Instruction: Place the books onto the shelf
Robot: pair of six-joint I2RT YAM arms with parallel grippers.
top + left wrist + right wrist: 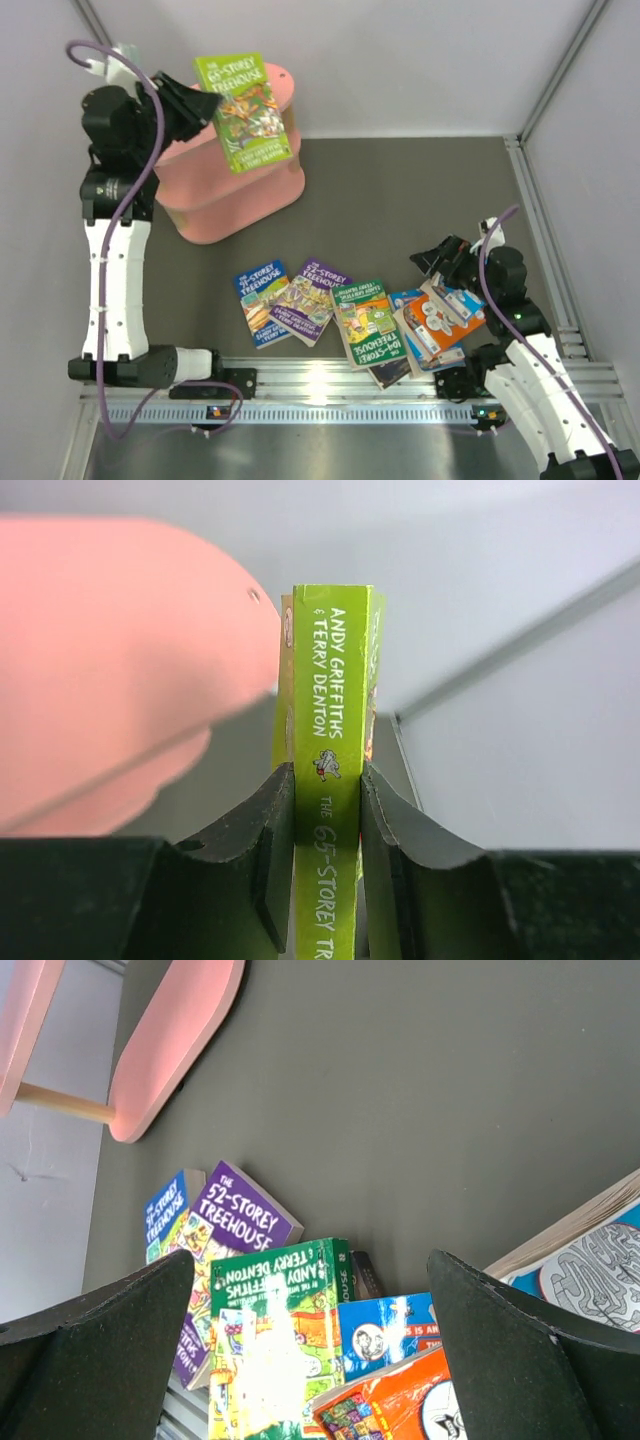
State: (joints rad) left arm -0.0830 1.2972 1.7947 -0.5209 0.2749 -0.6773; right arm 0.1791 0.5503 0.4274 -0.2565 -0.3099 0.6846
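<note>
Left arm (115, 250) upright, green book (245, 100) aloft

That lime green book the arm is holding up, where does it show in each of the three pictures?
Top external: the lime green book is at upper left, held by the left gripper over the pink shelf.
Left wrist: its spine stands upright in the centre, clamped in the gripper.
Right wrist: not in it; the darker green book there is another.
Shared landmark: the pink shelf, in all three.
</note>
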